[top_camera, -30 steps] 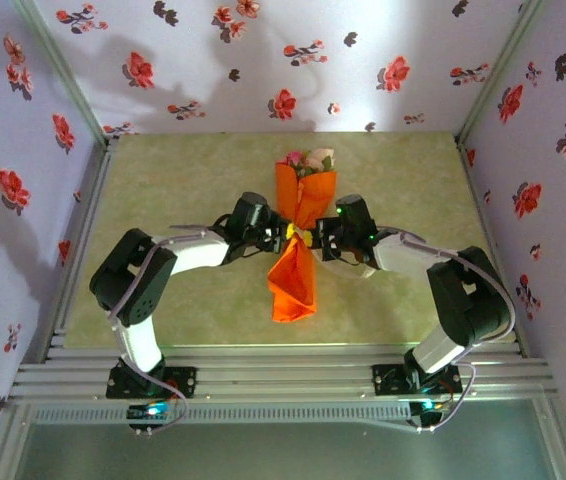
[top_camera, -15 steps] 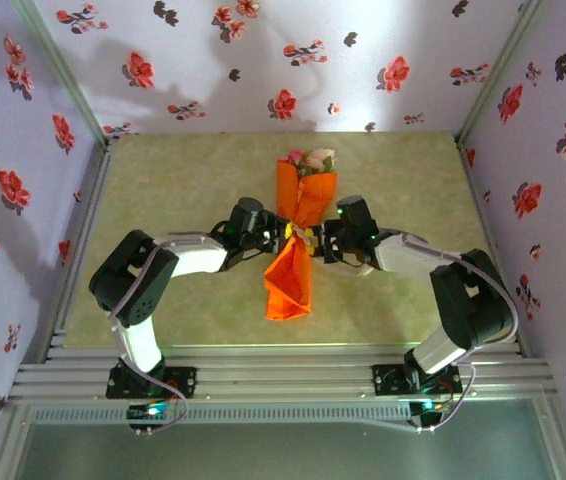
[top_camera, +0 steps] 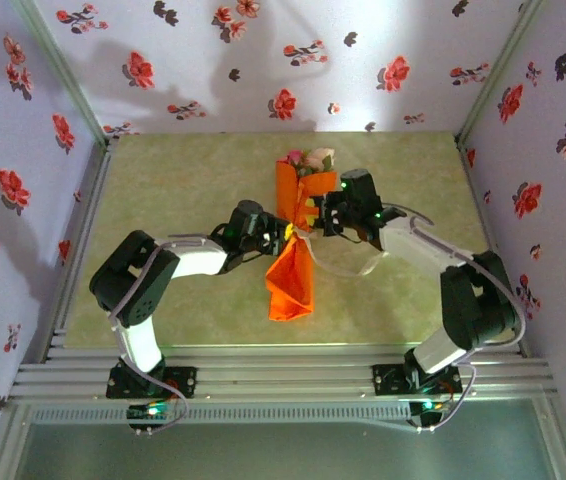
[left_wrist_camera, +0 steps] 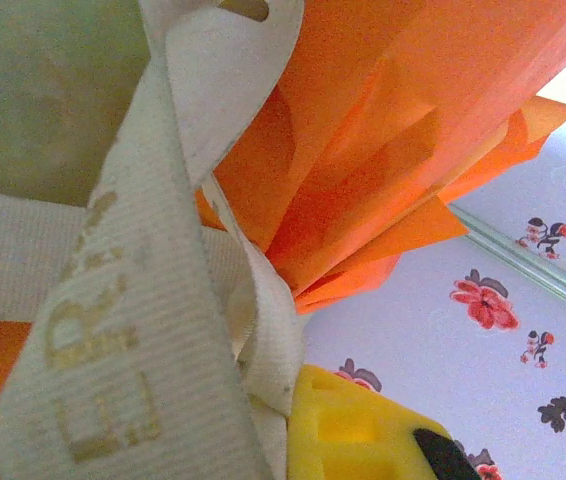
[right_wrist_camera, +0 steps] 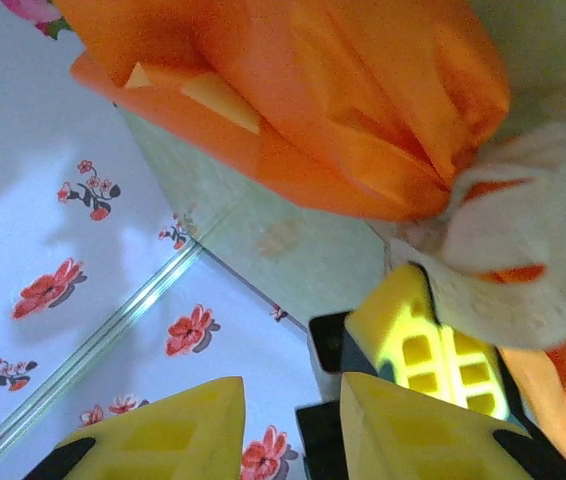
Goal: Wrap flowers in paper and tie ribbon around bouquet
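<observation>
Right wrist: right gripper (right_wrist_camera: 291, 388) spread, empty, ribbon (right_wrist_camera: 523, 262) just above; left gripper (top_camera: 285, 236) is pinching ribbon beside the bouquet (top_camera: 291, 278).

Pale green tabletop (top_camera: 173, 200) in a papered booth.
Lilac wallpaper (top_camera: 263, 60) with red flower prints lines three walls; ribbed aluminium rails (top_camera: 283, 385) run along its near edge.

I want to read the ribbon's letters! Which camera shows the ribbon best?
Left wrist: the ribbon is big and close, weave and gold letters plain. Right wrist shows its loops where the paper pinches. From the top it's too small to tell.
</observation>
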`<state>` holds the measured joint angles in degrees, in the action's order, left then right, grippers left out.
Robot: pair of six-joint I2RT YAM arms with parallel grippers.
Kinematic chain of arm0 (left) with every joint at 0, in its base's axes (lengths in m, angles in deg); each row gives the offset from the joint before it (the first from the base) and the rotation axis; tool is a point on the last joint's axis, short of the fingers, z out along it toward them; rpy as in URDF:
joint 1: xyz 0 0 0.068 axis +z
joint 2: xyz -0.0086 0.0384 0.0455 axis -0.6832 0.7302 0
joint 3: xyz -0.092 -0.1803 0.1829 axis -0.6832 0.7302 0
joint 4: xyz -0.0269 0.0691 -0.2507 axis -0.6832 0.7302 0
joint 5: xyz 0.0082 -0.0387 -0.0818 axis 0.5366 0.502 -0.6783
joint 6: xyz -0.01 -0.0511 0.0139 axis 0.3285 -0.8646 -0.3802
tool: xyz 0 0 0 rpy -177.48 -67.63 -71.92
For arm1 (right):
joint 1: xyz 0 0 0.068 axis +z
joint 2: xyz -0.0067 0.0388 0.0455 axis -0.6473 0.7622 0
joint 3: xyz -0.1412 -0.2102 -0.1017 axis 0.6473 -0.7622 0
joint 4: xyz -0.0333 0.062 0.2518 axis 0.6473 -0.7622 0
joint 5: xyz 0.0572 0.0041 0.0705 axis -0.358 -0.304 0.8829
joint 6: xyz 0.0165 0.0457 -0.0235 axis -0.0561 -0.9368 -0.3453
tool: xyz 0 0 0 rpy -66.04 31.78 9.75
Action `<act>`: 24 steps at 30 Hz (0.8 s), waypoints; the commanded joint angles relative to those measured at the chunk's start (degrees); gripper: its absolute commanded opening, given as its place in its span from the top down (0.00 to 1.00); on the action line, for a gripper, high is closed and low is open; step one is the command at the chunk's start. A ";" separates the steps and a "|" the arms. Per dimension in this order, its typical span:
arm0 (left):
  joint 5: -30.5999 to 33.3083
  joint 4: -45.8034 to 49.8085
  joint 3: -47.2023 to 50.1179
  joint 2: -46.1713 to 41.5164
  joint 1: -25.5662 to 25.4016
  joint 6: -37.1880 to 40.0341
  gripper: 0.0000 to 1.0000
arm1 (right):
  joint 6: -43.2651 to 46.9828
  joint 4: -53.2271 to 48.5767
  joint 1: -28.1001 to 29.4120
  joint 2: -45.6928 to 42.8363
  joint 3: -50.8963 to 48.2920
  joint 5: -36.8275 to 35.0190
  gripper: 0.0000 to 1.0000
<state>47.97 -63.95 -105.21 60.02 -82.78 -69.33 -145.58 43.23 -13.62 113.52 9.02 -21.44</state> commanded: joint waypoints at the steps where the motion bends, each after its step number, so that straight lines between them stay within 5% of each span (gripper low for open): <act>1: 1.12 -0.98 0.55 -1.13 -0.49 -0.15 1.00 | -0.36 -4.77 0.42 3.87 2.30 0.58 0.69; 24: 1.30 -0.80 0.42 -1.23 -1.06 -0.16 1.00 | -3.58 -7.05 2.81 4.67 -0.19 -2.42 0.62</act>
<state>48.41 -63.95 -105.21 60.02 -83.22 -69.33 -147.74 36.02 -11.04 118.20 9.59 -22.33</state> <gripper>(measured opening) 0.056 0.381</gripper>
